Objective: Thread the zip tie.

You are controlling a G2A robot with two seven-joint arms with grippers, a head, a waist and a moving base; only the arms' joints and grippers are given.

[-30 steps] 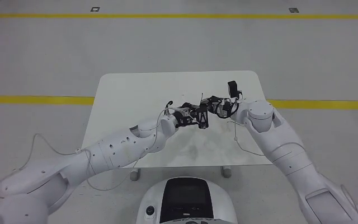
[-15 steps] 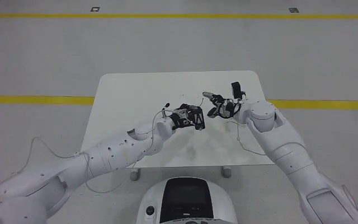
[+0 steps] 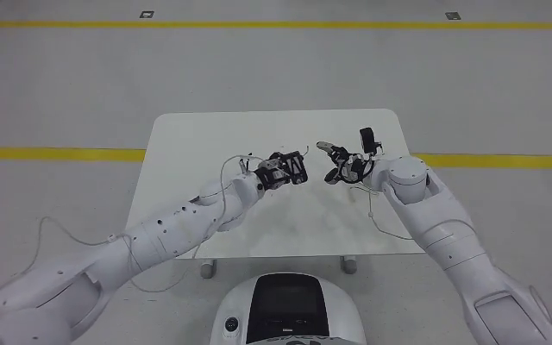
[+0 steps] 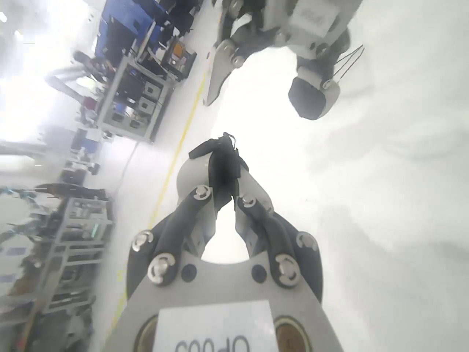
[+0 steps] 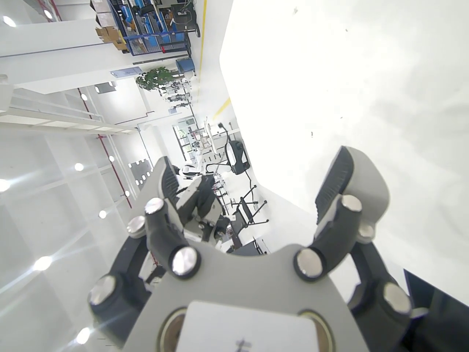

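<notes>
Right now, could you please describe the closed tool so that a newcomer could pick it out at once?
Above the middle of the white table, two arms' tools face each other across a gap. The one you want is the left tool: its fingers are pinched together, whereas the right tool gapes wide open.

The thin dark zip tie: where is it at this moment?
The thin dark zip tie sits pinched in the shut left gripper, its short tip poking out, above the white table and facing the open right gripper.
</notes>
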